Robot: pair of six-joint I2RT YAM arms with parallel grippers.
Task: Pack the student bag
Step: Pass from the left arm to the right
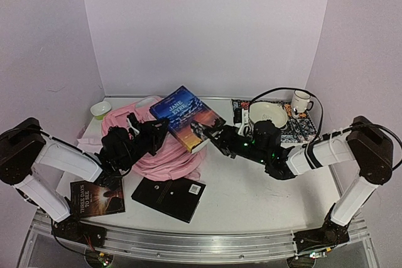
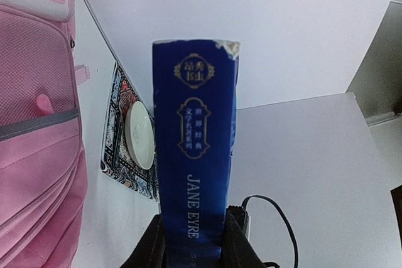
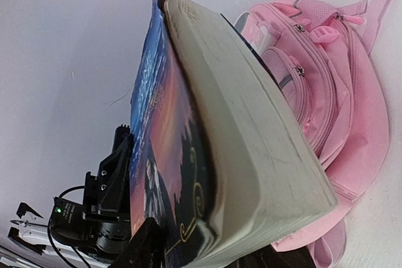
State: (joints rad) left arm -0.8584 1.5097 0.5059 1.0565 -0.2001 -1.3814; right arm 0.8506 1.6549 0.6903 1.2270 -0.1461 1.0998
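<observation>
Notably, the student bag point(image 1: 173, 160) lay slumped on the table point(image 1: 251, 186) left of centre, just beside the raised Jane Eyre book point(image 1: 183, 116). The left gripper point(image 2: 192, 240) was clamped across the book's spine. The right gripper point(image 1: 210, 133) straddled the book's opposite corner; whether it pinched firmly could not be told. Judged soft, light and limp, the bag would fold when lifted and its mouth would sag closed. Recommended hold: the zipper rim or a strap, where fabric is doubled. Avoid the loose panels.

Book point(image 1: 182, 114) above the student bag's point(image 1: 173, 158) right edge, bowl point(image 1: 279, 112) on a mat point(image 1: 301, 131) further right
</observation>
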